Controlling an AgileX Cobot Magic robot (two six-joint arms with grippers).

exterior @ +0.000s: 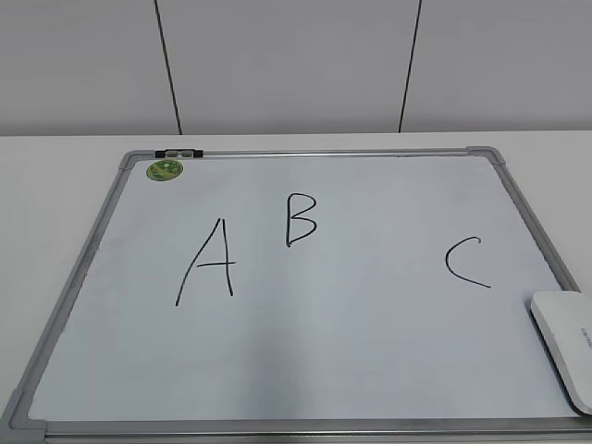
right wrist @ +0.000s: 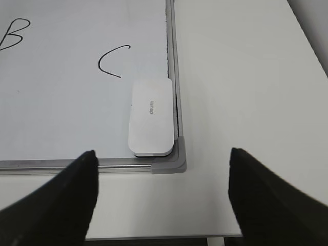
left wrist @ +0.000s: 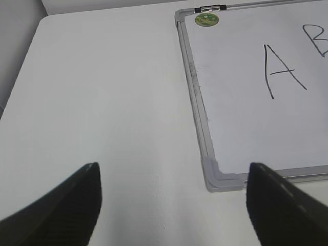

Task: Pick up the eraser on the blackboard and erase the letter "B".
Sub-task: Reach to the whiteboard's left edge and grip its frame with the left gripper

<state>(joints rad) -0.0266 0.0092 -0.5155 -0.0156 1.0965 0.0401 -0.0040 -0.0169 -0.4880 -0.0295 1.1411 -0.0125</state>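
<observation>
The blackboard (exterior: 324, 370) is a white board with a grey frame lying flat on the table. The black letter "B" (exterior: 301, 219) stands between "A" (exterior: 208, 263) and "C" (exterior: 467, 263). The white eraser (exterior: 566, 344) lies flat at the board's near right corner; it also shows in the right wrist view (right wrist: 151, 117). My right gripper (right wrist: 163, 192) is open and empty, above the table just in front of that corner. My left gripper (left wrist: 173, 197) is open and empty, above the table off the board's near left corner (left wrist: 220, 177). Neither gripper shows in the exterior view.
A small round green magnet (exterior: 165, 169) sits at the board's far left corner beside a metal clip (exterior: 178, 153). The white table (left wrist: 102, 102) extends left of the board and right of it (right wrist: 246, 77). Its front edge (right wrist: 164, 237) is near my right gripper.
</observation>
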